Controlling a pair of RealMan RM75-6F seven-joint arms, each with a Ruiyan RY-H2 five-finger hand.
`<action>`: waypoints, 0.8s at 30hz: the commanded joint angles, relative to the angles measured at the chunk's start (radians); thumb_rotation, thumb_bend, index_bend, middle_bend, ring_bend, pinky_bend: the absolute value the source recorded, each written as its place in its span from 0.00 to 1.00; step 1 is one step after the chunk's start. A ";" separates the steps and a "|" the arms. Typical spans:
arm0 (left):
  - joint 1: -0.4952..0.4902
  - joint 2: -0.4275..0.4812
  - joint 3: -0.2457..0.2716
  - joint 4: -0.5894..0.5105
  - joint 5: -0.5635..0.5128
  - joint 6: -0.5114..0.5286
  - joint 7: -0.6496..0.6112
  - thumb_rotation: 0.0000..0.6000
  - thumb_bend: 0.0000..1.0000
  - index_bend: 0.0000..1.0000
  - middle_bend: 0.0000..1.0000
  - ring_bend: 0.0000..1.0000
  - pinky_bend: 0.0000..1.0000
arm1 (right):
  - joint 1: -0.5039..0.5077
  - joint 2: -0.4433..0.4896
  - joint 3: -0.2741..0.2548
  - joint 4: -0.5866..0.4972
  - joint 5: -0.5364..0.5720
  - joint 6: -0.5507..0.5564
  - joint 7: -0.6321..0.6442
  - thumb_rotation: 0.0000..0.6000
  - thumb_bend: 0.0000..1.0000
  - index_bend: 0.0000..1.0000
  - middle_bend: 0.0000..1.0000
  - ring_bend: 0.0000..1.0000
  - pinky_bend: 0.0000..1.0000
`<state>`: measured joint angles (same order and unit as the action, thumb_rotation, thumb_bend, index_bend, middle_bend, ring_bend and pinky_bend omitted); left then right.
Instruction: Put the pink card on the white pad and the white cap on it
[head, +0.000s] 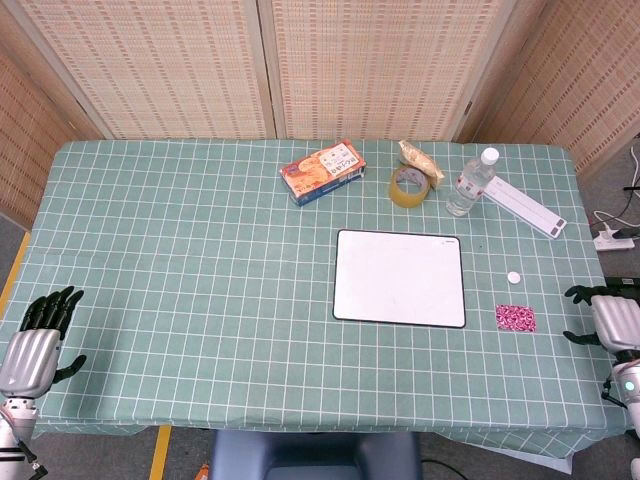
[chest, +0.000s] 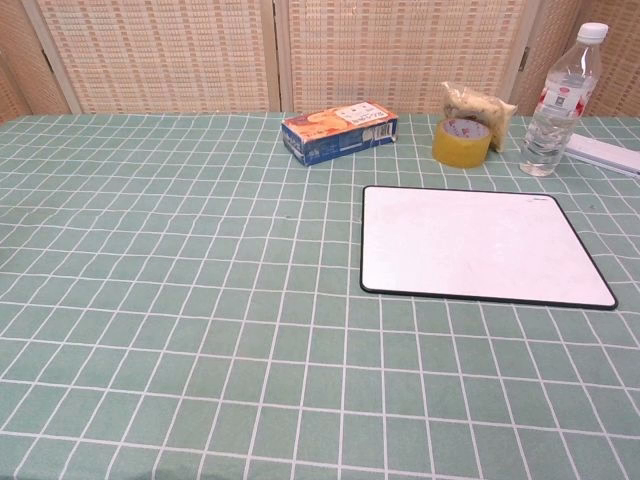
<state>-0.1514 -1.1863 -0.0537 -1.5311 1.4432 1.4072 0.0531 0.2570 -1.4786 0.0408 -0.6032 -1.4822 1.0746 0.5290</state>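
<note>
Left robot hand (head: 36, 335): empty, fingers spread, at the bench's (head: 180, 250) near-left edge, well apart from the task items. White pad (head: 400, 278): flat and bare right of centre; beyond its right edge lie the white cap (head: 513, 277) and, nearer, the pink card (head: 516, 318), probably thin, light and hard to lift flat, so best pinched at an edge; the cap looks small, light and rigid, best taken by its rim. Right robot hand (head: 606, 322): empty, fingers apart, near the card at the bench's right edge.

Count: 1 white pad (head: 399, 278), 1 pink card (head: 515, 318), 1 white cap (head: 513, 277), 1 snack box (head: 322, 172), 1 tape roll (head: 409, 186), 1 bottle (head: 471, 183), 1 food packet (head: 420, 159), 1 flat white box (head: 524, 208).
</note>
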 joint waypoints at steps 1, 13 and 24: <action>-0.001 -0.001 0.001 -0.001 0.000 -0.001 0.004 1.00 0.17 0.00 0.00 0.00 0.00 | 0.015 0.011 -0.008 -0.028 -0.005 -0.020 -0.022 1.00 0.00 0.36 0.40 0.27 0.33; 0.004 0.006 0.003 0.004 0.011 0.010 -0.025 1.00 0.17 0.00 0.00 0.00 0.00 | 0.030 0.090 0.009 -0.219 0.061 -0.088 -0.223 1.00 0.00 0.32 0.74 0.60 0.60; 0.014 0.009 0.006 0.005 0.011 0.019 -0.036 1.00 0.17 0.00 0.00 0.00 0.00 | 0.052 0.076 0.008 -0.226 0.065 -0.112 -0.246 1.00 0.00 0.28 0.78 0.64 0.60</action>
<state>-0.1374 -1.1771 -0.0474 -1.5267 1.4541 1.4261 0.0173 0.3081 -1.4013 0.0484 -0.8302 -1.4176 0.9640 0.2831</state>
